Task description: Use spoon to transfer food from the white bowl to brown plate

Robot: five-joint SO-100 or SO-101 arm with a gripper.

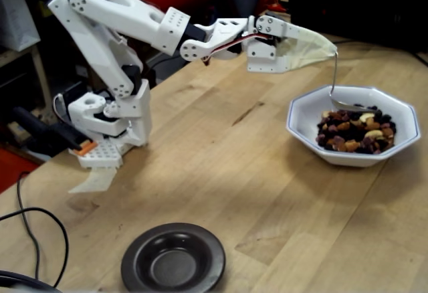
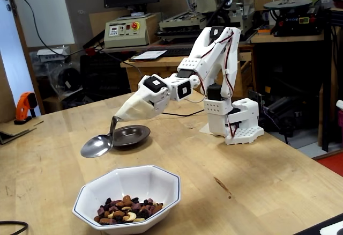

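The end effector [image 1: 331, 51], closed on the handle of the empty spoon [image 2: 97, 145] above the white bowl [image 1: 304, 120], risks flicking food [image 1: 354, 131] onto the worktop if it digs steeply.

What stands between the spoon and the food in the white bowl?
Nothing visible. The spoon hangs in the air over the far rim of the white bowl. The food lies uncovered in the middle, with only air between.
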